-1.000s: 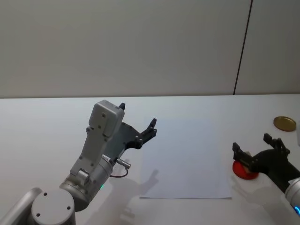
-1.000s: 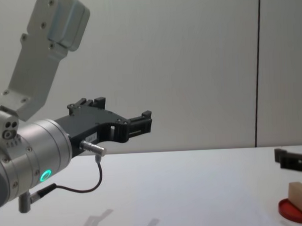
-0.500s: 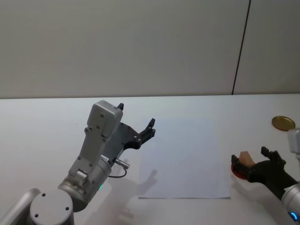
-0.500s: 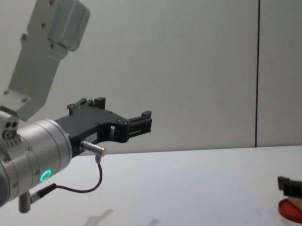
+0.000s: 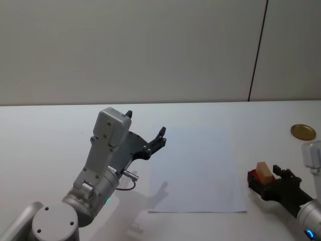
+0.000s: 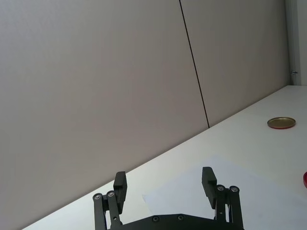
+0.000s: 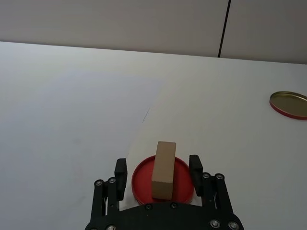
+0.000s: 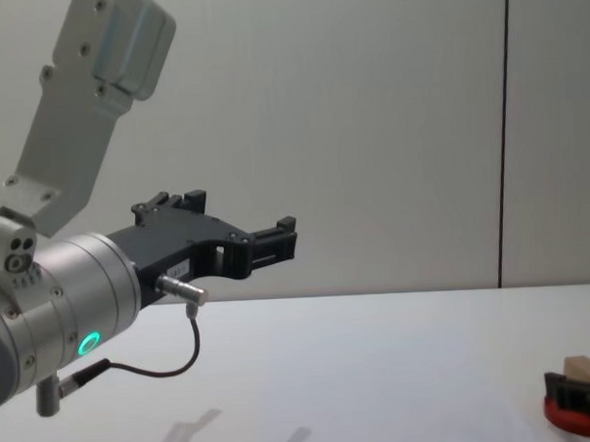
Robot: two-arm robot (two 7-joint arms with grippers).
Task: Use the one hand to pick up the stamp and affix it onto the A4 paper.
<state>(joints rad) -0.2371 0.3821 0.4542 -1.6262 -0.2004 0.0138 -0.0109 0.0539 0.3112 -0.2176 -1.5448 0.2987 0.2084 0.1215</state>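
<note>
The black right gripper is held low, its ridged fingers spread and clear of the small light-tan wooden block stamp between them. The stamp is stood on the flat round red ink pad, its long axis pointed forward, parallel to the fingers. The white A4 paper sheet is laid just left. The black left gripper is parked raised, fingers parted.

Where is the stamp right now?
In the head view, the stamp stands on the red ink pad at the robot's right, inside the open right claw, just right of the A4 paper.
</note>
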